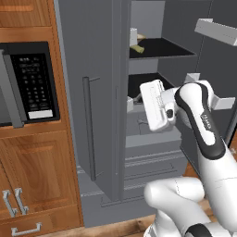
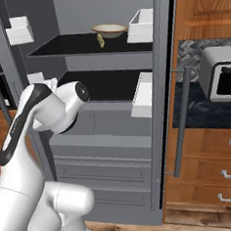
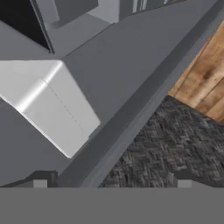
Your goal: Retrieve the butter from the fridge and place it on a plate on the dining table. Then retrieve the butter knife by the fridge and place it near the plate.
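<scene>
Standing open, the fridge [image 2: 107, 113] shows 2 black shelves; the butter [image 2: 100, 40] lies on the upper one beside a beige bowl [image 2: 109, 29]. The claw [image 3: 111, 181] has its fingers apart, holding nothing. No writing is legible.

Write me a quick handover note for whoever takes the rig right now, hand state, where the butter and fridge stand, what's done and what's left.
Hand: open and empty, its view facing the inside of the right door and its white bin.
Fridge: right door swung open, left door also open.
Butter: on the upper shelf, just left of the beige bowl, untouched.
Arm: raised in front of the open compartment, level with the lower shelf.
Done: fridge opened.
Left: reach up to the upper shelf, grasp the butter, carry it to the plate on the dining table, then fetch the butter knife and lay it near the plate.
</scene>
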Robot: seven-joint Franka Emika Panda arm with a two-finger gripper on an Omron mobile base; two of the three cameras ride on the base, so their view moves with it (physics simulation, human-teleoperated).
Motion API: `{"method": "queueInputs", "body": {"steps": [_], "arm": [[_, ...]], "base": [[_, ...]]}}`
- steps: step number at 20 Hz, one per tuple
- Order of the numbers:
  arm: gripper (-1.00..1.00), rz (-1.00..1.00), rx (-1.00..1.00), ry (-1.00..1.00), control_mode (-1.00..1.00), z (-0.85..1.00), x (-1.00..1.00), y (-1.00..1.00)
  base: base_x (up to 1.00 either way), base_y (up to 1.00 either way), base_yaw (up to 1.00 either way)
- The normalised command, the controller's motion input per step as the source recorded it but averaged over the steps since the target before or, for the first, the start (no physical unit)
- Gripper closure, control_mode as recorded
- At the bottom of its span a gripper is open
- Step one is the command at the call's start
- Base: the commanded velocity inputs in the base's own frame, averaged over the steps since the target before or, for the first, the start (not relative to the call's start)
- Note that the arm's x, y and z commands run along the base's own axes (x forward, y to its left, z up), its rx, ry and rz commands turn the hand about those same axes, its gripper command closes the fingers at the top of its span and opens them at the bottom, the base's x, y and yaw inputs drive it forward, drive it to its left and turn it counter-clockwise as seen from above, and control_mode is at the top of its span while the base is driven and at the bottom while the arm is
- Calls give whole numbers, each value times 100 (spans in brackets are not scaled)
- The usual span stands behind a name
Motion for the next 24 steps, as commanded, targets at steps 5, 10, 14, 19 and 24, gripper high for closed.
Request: {"method": "queueInputs", "body": {"steps": [5, 10, 14, 19, 24], "arm": [[-100, 10, 0, -4, -100, 0, 39, 9], [-100, 7, 0, -7, -100, -3, 36, 13], [-100, 5, 0, -5, -100, -1, 21, 22], [-100, 3, 0, -4, -100, 0, 2, 39], [-100, 0, 0, -6, -100, 0, -3, 45]], "base": [[0, 0, 0], [0, 0, 0], [0, 0, 0], [0, 0, 0], [0, 0, 0]]}}
